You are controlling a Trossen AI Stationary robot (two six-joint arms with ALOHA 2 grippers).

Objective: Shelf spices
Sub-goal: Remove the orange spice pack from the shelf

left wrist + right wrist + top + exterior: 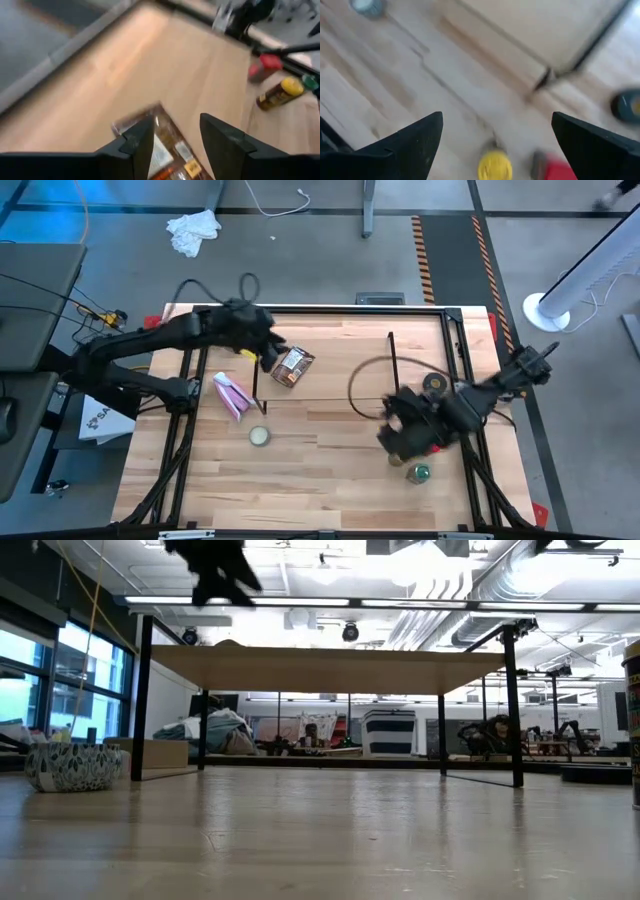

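The flat brown printed packet (292, 366) lies on the light wooden shelf board (340, 360), long axis slanting toward its left end. Left gripper (175, 137) hovers above it, fingers apart, empty. Right gripper (495, 135), spread wide, hangs over the yellow-lidded jar (495, 166) near the table's right edge.

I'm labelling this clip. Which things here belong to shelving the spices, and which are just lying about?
Job:
shelf
brown packet, lying on the shelf
yellow-lidded jar
red container
green-lidded jar

Lying about:
pink packet
pale round tin
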